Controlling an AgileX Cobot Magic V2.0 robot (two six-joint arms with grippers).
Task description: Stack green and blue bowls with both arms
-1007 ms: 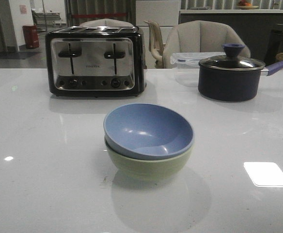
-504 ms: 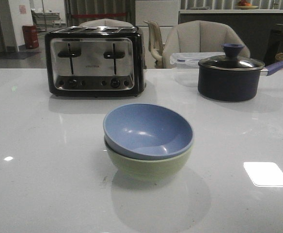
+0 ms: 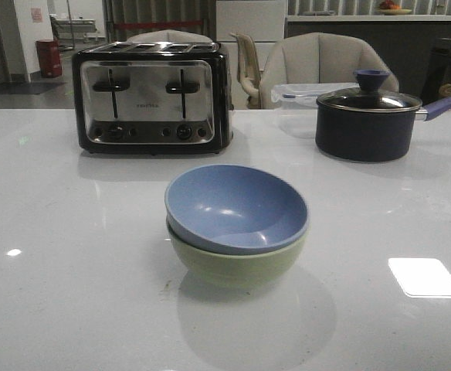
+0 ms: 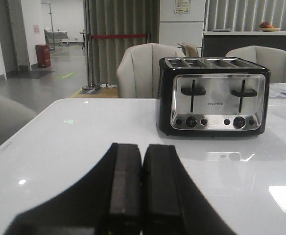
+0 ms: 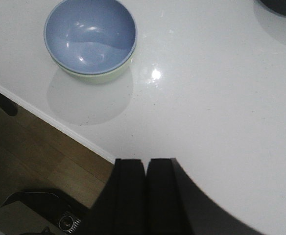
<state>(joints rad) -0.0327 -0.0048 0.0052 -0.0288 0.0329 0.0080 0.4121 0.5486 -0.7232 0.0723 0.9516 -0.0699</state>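
The dusty blue bowl (image 3: 235, 206) sits nested inside the pale green bowl (image 3: 237, 267) in the middle of the white table, both upright. The stack also shows in the right wrist view, the blue bowl (image 5: 90, 35) over a sliver of green bowl rim (image 5: 104, 77). My left gripper (image 4: 142, 149) is shut and empty above the table, facing the toaster. My right gripper (image 5: 146, 161) is shut and empty, above the table's near edge, well apart from the bowls. Neither arm shows in the front view.
A black and steel toaster (image 3: 152, 97) stands at the back left, also in the left wrist view (image 4: 212, 96). A dark lidded saucepan (image 3: 368, 116) with a purple handle stands at the back right, a clear plastic box (image 3: 299, 97) behind it. Chairs stand beyond the table (image 3: 71, 232).
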